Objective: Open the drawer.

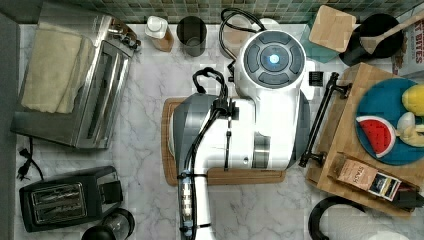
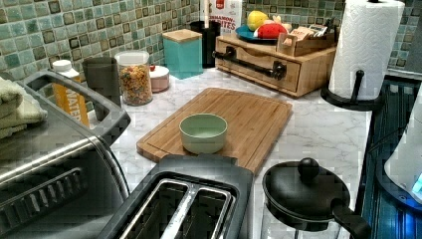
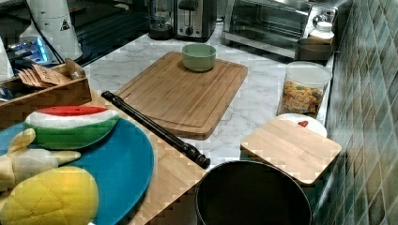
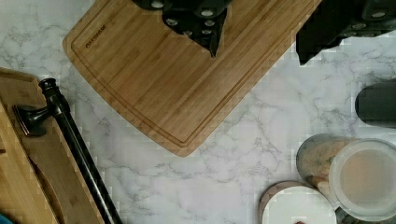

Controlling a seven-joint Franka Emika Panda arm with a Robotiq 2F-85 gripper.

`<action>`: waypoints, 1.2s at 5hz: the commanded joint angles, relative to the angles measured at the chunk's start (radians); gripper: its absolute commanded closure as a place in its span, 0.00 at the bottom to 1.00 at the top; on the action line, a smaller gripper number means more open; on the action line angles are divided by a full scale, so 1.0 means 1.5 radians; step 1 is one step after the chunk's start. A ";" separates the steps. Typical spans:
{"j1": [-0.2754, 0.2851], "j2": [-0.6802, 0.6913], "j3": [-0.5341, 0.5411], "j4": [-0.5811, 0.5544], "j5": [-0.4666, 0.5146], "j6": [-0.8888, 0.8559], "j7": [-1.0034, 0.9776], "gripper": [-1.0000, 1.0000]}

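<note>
In the top view the white arm reaches in from the near edge of the counter and folds over its middle, the wrist's round cap facing straight up. In the wrist view the hand hangs clear above the counter, its two dark fingers apart and holding nothing.

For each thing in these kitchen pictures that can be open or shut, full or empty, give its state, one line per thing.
drawer: shut, front flush with its box
green bowl: upright on the cutting board, looks empty
cereal jar: lid on, full of coloured cereal
toaster: slots empty
blue plate: loaded with toy fruit
</note>
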 commanded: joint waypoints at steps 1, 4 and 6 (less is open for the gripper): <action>0.000 0.000 0.000 0.007 -0.001 0.000 0.000 0.00; -0.023 -0.009 -0.021 -0.038 -0.024 0.034 -0.150 0.00; -0.050 -0.013 -0.054 -0.101 -0.025 0.123 -0.273 0.00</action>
